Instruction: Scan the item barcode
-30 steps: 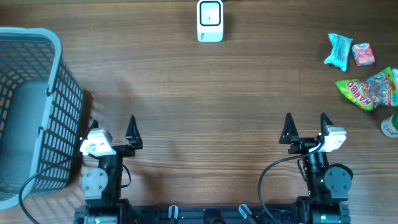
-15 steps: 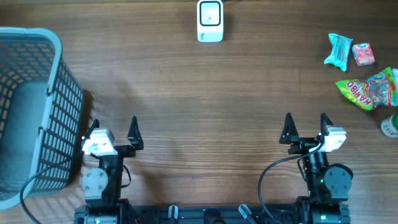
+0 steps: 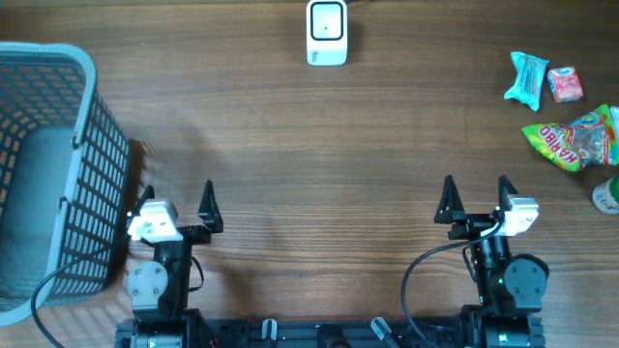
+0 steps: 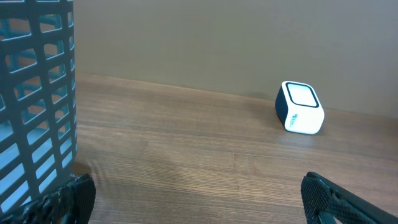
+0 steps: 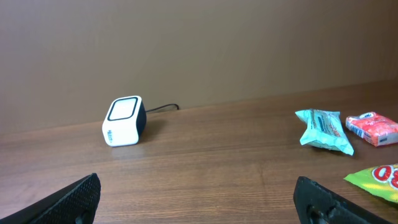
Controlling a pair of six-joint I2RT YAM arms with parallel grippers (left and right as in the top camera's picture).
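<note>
Plainly spread wide, holding and touching nothing: left tool, right tool.

The left gripper is holding still.

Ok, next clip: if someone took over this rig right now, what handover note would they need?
Left gripper: open, empty, at the front left beside the blue-grey plastic lattice basket.
Right gripper: open, empty, at the front right.
Scanner: the white box-shaped barcode scanner stands at the far centre of the wooden table.
Items: teal snack packet, small red packet and green Haribo bag lie at the far right, none held.
Done: nothing picked up or scanned.
Left: pick one item, probably with the nearer right arm, and show its barcode to the scanner.
</note>
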